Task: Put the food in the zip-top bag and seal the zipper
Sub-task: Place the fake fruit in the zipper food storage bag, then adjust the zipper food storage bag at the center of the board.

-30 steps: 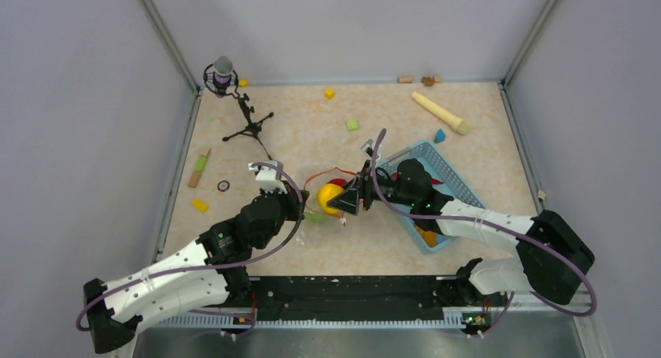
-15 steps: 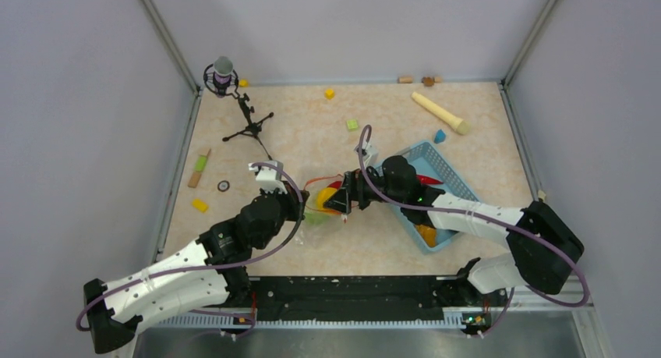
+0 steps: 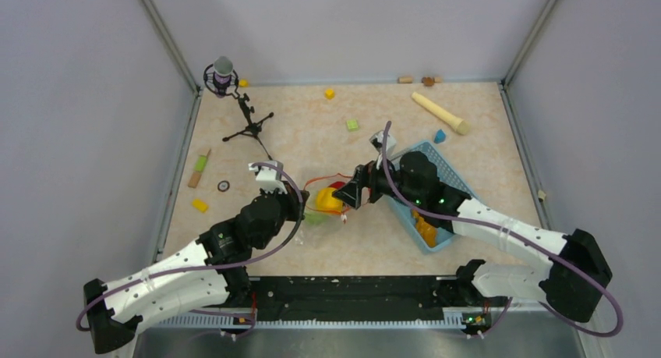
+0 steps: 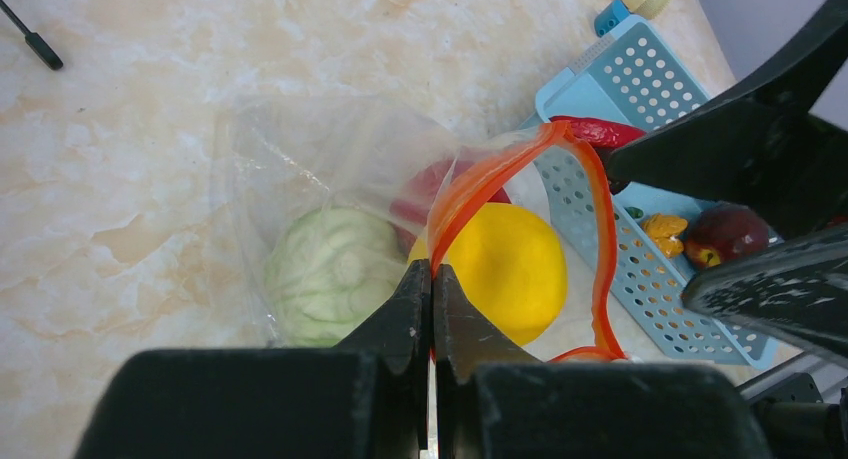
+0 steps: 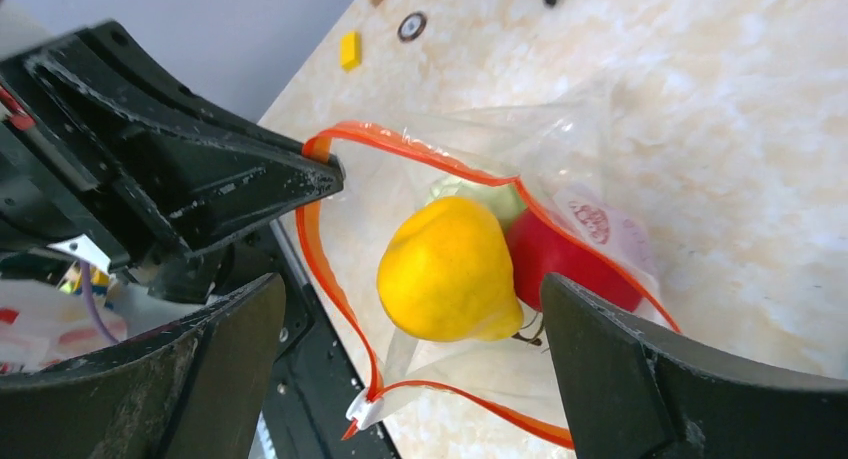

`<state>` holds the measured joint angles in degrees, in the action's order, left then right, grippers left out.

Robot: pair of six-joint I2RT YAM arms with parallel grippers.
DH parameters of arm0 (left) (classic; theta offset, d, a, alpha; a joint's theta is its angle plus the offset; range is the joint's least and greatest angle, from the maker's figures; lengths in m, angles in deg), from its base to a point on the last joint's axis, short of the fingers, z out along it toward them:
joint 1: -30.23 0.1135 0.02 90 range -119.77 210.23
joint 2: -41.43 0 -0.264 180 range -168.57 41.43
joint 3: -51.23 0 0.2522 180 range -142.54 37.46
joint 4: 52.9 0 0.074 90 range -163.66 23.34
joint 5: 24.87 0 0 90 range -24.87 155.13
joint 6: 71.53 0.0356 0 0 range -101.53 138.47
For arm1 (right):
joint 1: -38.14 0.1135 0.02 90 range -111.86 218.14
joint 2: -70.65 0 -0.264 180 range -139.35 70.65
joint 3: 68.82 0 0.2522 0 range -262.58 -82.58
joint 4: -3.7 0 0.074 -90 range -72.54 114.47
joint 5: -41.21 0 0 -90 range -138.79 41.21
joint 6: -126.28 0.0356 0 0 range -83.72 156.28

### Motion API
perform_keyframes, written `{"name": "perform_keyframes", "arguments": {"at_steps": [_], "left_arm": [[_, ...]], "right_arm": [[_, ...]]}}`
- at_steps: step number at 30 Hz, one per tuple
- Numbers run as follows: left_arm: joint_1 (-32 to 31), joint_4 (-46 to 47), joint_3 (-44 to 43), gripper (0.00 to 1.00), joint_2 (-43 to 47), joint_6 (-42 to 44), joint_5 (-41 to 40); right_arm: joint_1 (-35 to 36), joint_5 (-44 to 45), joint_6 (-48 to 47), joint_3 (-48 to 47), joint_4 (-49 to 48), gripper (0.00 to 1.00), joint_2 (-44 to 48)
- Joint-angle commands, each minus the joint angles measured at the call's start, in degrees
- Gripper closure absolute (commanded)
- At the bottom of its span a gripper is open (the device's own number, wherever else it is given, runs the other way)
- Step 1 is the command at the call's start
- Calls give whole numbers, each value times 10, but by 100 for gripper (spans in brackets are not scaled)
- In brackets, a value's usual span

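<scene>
Two grippers, one bag (image 4: 300, 159). My left gripper (image 4: 432, 279) is pressed together on the zipper (image 4: 480, 182), pinching the orange-red strip so the mouth stands in a loop. My right gripper (image 3: 352, 196) is spread wide just before that mouth, holding nothing.

Three pieces of food lie inside the bag, mid-table: one lemon (image 5: 445, 269), one tomato (image 5: 570, 259) behind it, one green piece (image 4: 325, 274).

Three more sit in the basket (image 4: 650, 59) just beside the bag: a chili (image 4: 600, 131), an orange piece (image 4: 662, 225), a dark red piece (image 4: 725, 234).

Farther back lie one stick (image 3: 441, 113), a blue cube (image 3: 440, 136) near it, and a green cube (image 3: 352, 125).

From above, my right arm covers much of the basket; the left wrist view shows its contents. The right wrist view shows the white slider (image 5: 362, 409).
</scene>
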<state>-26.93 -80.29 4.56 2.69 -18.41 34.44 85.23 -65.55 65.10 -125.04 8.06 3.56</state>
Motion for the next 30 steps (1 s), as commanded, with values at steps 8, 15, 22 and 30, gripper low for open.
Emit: {"name": "perform_keyframes", "arguments": {"at_steps": [8, 15, 22, 30], "left_arm": [[-3, 21, -20, 100, 13, 9, -1], [-3, 23, -20, 100, 8, 8, 0], [-3, 22, -20, 100, 11, 8, -2], [-3, 23, -21, 100, 5, 8, -1]], "right_arm": [[5, 263, -16, 24, 109, 3, 107], [5, 259, -22, 22, 125, 5, 43], [5, 253, -25, -15, 138, 28, -36], [5, 215, -35, -25, 102, 91, -46]]}}
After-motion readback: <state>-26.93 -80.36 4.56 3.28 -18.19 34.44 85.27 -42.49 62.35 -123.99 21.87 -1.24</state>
